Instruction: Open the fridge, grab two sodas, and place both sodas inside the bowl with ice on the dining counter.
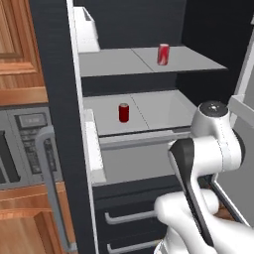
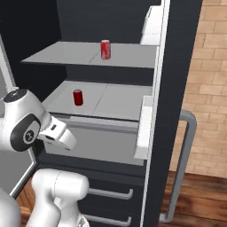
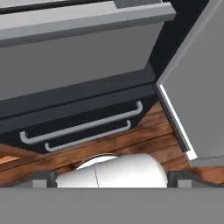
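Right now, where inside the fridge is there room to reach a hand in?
The upper shelf is bare left of its soda. The lower shelf is bare right of its soda. It is tighter near the white door bins at the left edge.

Wood plank floor (image 3: pixel 144 140); brick wall (image 2: pixel 208 88) right; wood cabinets (image 1: pixel 20 49), grey microwave (image 1: pixel 25 149) left.

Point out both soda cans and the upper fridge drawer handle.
Upper-shelf soda can (image 1: pixel 163 54): left base view, middle of its red side.
Lower-shelf soda can (image 1: pixel 123 112): left base view, middle of its red side.
Upper drawer handle (image 3: pixel 83 127): hand view, middle of its bar.
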Motion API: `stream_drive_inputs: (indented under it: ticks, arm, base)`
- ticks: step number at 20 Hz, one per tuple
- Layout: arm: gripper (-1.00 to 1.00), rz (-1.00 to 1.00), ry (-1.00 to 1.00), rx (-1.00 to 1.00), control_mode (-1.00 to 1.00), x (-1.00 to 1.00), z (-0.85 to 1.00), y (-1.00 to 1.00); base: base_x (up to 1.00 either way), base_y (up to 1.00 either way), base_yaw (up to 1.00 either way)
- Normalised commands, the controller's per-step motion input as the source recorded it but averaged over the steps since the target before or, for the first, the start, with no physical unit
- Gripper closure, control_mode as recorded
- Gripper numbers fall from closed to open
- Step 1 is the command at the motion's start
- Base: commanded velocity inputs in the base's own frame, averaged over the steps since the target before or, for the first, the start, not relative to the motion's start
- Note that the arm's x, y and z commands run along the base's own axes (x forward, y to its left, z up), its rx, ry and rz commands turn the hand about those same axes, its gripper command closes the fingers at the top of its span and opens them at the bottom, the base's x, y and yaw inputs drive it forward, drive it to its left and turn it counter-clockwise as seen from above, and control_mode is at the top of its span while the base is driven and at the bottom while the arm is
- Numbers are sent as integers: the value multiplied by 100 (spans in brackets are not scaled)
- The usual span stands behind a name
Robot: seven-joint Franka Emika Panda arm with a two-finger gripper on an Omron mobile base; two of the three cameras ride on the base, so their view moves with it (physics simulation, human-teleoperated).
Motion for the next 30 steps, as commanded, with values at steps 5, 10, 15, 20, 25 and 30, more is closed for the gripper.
stream_drive_inputs:
  ticks: [5, 10, 15, 20, 25, 30]
  arm:
    - [-100, 0, 0, 0, 100, 0, 0, 0]
    - [-100, 0, 0, 0, 100, 0, 0, 0]
    - [-100, 13, -20, 0, -100, 15, -11, 18]
    - [-100, 25, -38, 0, -100, 32, -7, 33]
    - [-100, 21, -32, 0, -100, 45, 0, 22]
    - [-100, 14, -22, 0, -100, 62, -31, 15]
  base:
    - [80, 30, 1]
    - [70, 23, 3]
    - [15, 11, 5]
    - [0, 0, 0]
    - [0, 0, 0]
    - [0, 0, 0]
